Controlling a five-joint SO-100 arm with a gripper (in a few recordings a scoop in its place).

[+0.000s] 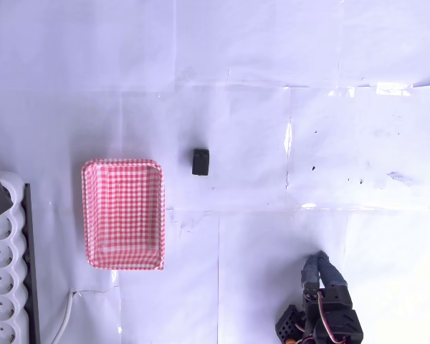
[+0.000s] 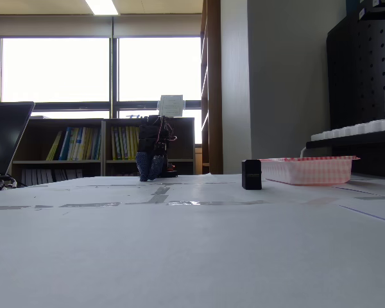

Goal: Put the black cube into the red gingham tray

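Observation:
The black cube [image 1: 200, 162] sits alone on the white table, a short gap to the right of the red gingham tray [image 1: 122, 165] in the overhead view. The fixed view shows the cube [image 2: 251, 174] just left of the tray [image 2: 308, 171]; nothing lies inside the tray. My gripper [image 1: 317, 258] rests folded back near the bottom edge of the overhead view, far from the cube, its taped fingers together with nothing between them. In the fixed view the gripper [image 2: 149, 173] points down at the far end of the table.
A white power strip [image 1: 1, 287] with its cable [image 1: 66, 315] lies along the left edge beside the tray. In the fixed view a laptop [image 2: 6, 138] stands at the left and a black pegboard [image 2: 366, 64] at the right. Tape seams cross the white paper cover.

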